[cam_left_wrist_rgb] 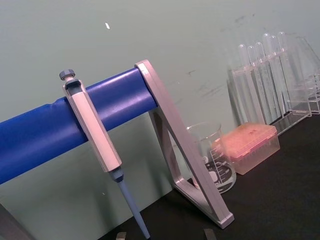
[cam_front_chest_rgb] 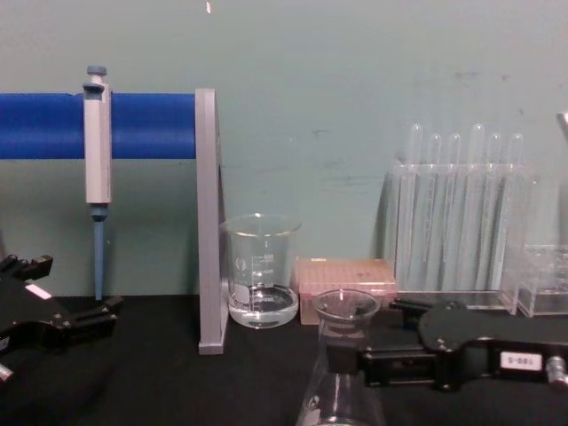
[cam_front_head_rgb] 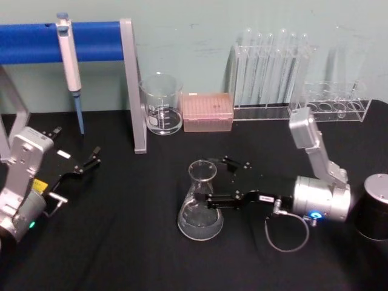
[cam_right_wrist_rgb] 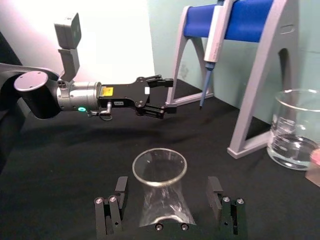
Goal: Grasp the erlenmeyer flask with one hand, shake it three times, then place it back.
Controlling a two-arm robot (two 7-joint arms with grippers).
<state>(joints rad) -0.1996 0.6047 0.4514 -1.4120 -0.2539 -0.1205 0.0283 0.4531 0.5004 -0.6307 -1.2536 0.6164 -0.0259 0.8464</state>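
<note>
My right gripper (cam_right_wrist_rgb: 170, 202) stands open with its jaws either side of the neck of the clear glass conical flask (cam_front_head_rgb: 200, 203), gripping nothing, so closing off-centre could tip it or let the smooth glass slip.

Flask (cam_front_head_rgb: 200, 203) stands mid-table (cam_front_head_rgb: 121, 242), toward the front edge. Right gripper (cam_front_head_rgb: 217, 183) straddles its neck from the right. Beaker (cam_front_head_rgb: 162, 104), tip box (cam_front_head_rgb: 207, 111) and tube rack (cam_front_head_rgb: 273, 73) line the back edge. Pipette (cam_front_head_rgb: 71, 66) hangs back-left. Left gripper (cam_front_head_rgb: 91, 157) near left edge.
</note>
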